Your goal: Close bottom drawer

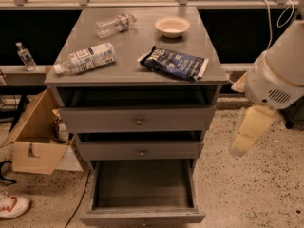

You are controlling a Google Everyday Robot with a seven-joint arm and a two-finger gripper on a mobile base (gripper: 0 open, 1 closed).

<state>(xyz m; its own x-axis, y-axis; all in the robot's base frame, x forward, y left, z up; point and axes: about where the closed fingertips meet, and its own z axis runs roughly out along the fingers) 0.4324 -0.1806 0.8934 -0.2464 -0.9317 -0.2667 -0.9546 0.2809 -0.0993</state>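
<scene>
The bottom drawer of the grey cabinet is pulled far out, showing its bare grey inside. Its front is at the lower edge of the view. The middle drawer and the top drawer stand slightly out, each with a small brass knob. My gripper, cream-coloured, hangs from the white arm to the right of the cabinet, a little higher than the cabinet top. It is well above the bottom drawer and touches nothing.
On the cabinet top lie two plastic bottles, a white bowl and a dark blue bag. An open cardboard box and a shoe sit on the floor at the left. Speckled floor lies at the right.
</scene>
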